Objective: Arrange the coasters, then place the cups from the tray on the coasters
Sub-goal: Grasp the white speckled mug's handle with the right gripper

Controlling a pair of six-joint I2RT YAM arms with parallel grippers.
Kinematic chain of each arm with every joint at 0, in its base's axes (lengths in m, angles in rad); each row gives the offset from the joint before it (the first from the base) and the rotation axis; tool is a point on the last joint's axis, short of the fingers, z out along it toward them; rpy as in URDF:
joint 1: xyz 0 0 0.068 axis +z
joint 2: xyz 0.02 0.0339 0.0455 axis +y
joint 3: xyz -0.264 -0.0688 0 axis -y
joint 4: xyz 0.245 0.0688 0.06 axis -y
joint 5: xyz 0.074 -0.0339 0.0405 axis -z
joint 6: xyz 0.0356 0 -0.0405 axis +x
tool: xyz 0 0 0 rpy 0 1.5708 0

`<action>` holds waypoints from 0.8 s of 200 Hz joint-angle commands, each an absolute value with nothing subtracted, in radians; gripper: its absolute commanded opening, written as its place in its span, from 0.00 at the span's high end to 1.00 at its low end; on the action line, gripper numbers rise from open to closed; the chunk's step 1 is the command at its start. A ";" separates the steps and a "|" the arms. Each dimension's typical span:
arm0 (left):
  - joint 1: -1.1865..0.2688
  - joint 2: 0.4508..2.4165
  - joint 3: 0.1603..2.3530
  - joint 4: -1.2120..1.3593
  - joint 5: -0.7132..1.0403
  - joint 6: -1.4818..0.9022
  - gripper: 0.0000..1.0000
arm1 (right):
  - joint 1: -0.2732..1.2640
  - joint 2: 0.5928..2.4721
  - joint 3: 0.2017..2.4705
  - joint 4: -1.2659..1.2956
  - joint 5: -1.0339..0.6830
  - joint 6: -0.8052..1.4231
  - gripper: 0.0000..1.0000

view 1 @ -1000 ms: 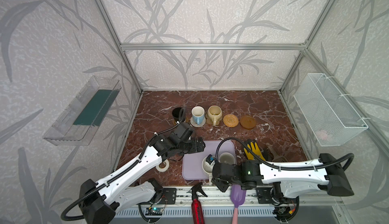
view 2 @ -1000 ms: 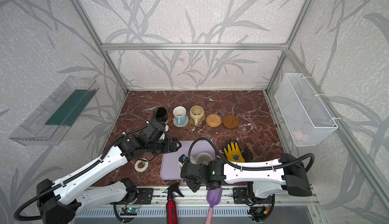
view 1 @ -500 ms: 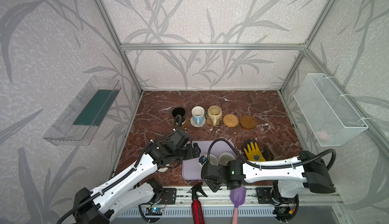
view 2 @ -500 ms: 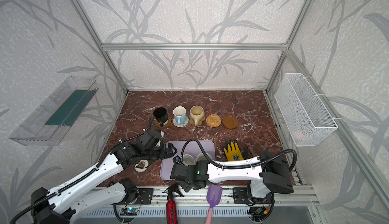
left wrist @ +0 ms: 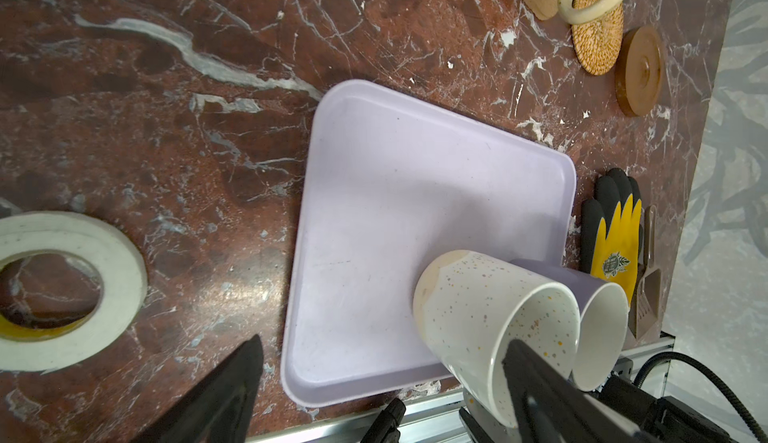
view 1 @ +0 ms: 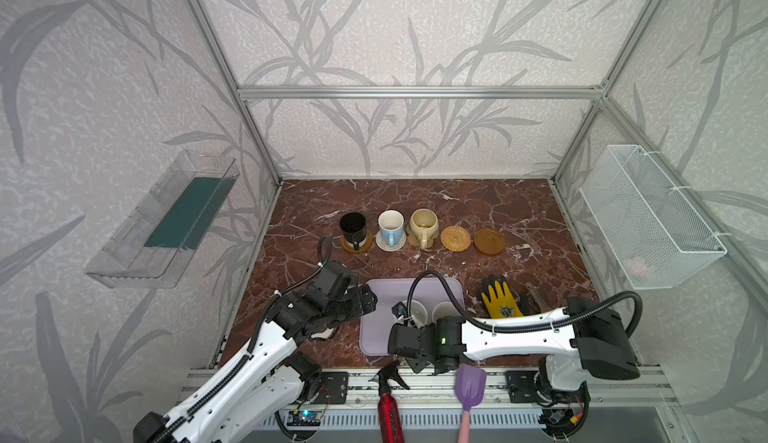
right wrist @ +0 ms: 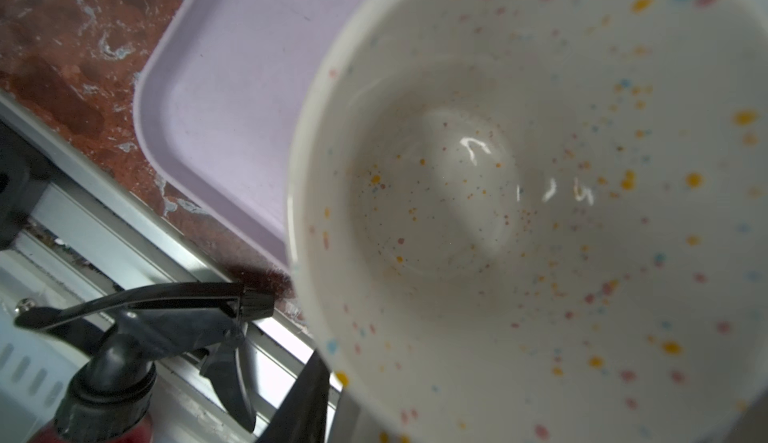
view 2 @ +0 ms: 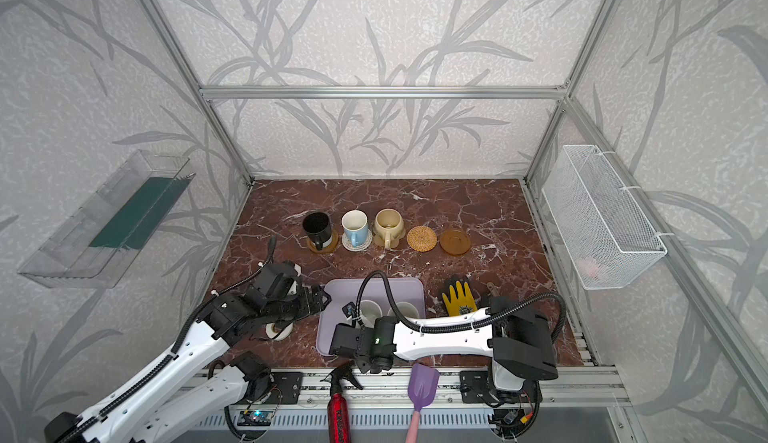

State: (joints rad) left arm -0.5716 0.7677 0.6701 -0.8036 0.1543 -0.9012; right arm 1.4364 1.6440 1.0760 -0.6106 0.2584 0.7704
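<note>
On the lavender tray (view 1: 376, 337) (left wrist: 395, 191) stand a white speckled cup (view 1: 417, 311) (right wrist: 519, 191) and a lavender-grey cup (view 1: 445, 310). My right gripper (view 1: 409, 326) sits at the speckled cup's near rim. One finger (right wrist: 305, 403) lies against the wall outside; the other is hidden. My left gripper (view 1: 365, 299) (left wrist: 382, 341) hangs open and empty by the tray's left edge. At the back, black (view 1: 352, 227), blue (view 1: 390, 227) and beige (view 1: 423, 222) cups stand on coasters. A rattan coaster (view 1: 456, 238) and an amber coaster (view 1: 489, 240) lie bare.
A white tape roll (left wrist: 70, 291) lies left of the tray, under my left arm. A yellow-black glove (view 1: 500, 301) and a small brown scoop (left wrist: 646, 291) lie right of it. A red spray bottle (view 1: 388, 403) and a purple scoop (view 1: 470, 382) rest on the front rail.
My right gripper has come down a little at the speckled cup and its jaws have narrowed. My left arm has drawn back toward the front left.
</note>
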 commanded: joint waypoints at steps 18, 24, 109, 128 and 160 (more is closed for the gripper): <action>-0.555 0.728 0.651 -0.850 0.160 -0.913 0.10 | 1.409 1.668 1.098 -0.566 0.317 0.797 0.66; -0.555 0.723 0.650 -0.850 0.158 -0.914 0.10 | 1.408 1.672 1.097 -0.553 0.316 0.792 0.66; -0.553 0.724 0.641 -0.811 0.210 -0.946 0.14 | 1.397 1.701 1.103 -0.534 0.370 0.788 0.79; -0.554 0.728 0.641 -0.799 0.226 -0.955 0.14 | 1.396 1.701 1.103 -0.524 0.376 0.779 0.82; -0.555 0.736 0.651 -0.801 0.230 -0.961 0.15 | 1.396 1.701 1.096 -0.501 0.368 0.763 0.84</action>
State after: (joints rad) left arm -0.5598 0.7319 0.6498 -0.7982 0.2203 -0.9421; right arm 1.3994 1.6955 1.0985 -0.5415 0.3420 0.7811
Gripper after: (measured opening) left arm 0.855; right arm 0.200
